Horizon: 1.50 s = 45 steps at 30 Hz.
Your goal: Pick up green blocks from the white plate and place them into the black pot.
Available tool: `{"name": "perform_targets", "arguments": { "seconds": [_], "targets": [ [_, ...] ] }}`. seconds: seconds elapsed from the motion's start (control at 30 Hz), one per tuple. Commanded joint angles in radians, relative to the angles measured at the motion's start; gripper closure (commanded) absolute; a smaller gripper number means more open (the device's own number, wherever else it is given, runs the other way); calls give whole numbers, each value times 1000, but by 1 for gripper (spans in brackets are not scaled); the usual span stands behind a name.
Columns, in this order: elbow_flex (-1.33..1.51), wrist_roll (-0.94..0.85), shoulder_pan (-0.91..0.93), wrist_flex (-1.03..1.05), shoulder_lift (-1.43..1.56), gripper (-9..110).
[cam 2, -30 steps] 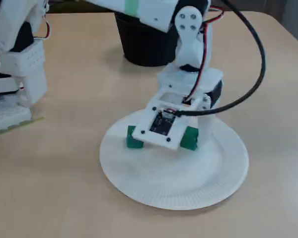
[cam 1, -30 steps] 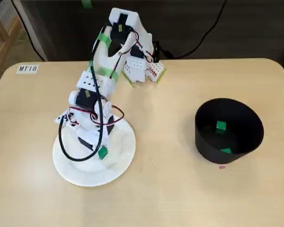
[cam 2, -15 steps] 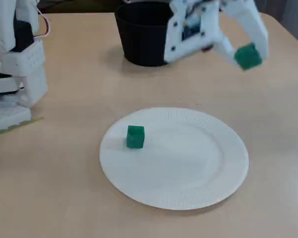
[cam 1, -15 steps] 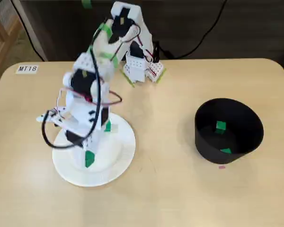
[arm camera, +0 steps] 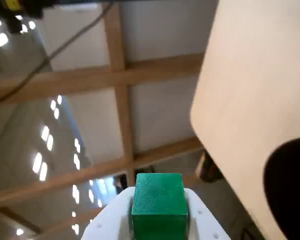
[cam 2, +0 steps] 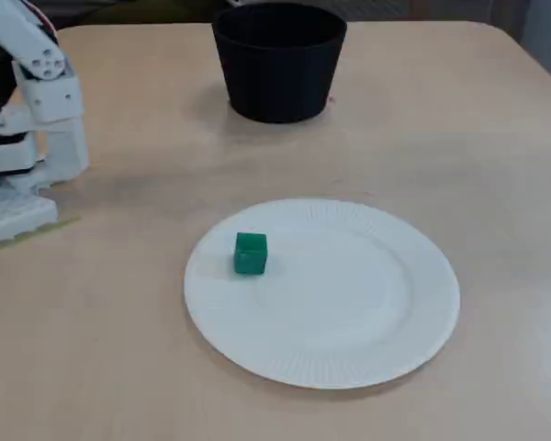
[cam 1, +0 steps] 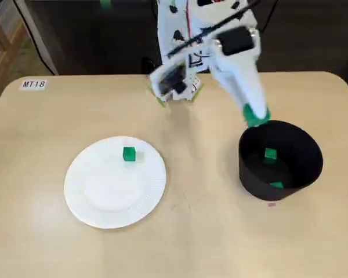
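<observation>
- While the gripper is clamping a green block between its white fingers, it is hanging in the air over the left rim of the black pot, as a fixed view shows it.
- Two more are lying inside the pot: one loose block toward the middle and a second loose block by the wall nearest the table's front edge.
- The pot is standing toward the right edge of the table, well apart from the white plate.
- The plate is sitting toward the left edge of the table, and a single block is resting on its far part, close to the rim.
- In a fixed view, that single block is sitting on the left part of the plate, and the pot is standing beyond it near the table's far edge.
- The arm's base is standing at the back edge of the table, and a small label is lying in the back left corner.
</observation>
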Motion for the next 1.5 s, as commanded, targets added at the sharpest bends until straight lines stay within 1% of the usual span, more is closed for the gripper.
{"name": "perform_targets", "arguments": {
  "seconds": [0.0,0.13,0.33,0.77,0.8,0.87,1.0,1.03,1.07,1.13,1.2,1.23,1.3,1.4,1.47],
  "targets": [
    [26,-48,-84,-23,-40,104],
    [28,-100,-137,-6,-126,104],
    [28,-129,-183,57,-196,104],
    [18,-155,-225,288,-207,104],
    [21,-158,-225,288,-204,102],
    [26,-173,-229,284,-202,87],
    [26,-193,-227,241,-202,67],
    [26,-193,-222,227,-202,64],
    [26,-193,-218,209,-202,63],
    [26,-193,-206,170,-202,64],
    [26,-202,-192,124,-195,69],
    [26,-213,-184,104,-179,77],
    [26,-235,-149,86,-124,104],
    [26,-224,-15,135,-18,104],
    [15,-199,129,241,35,104]
  ]
}}
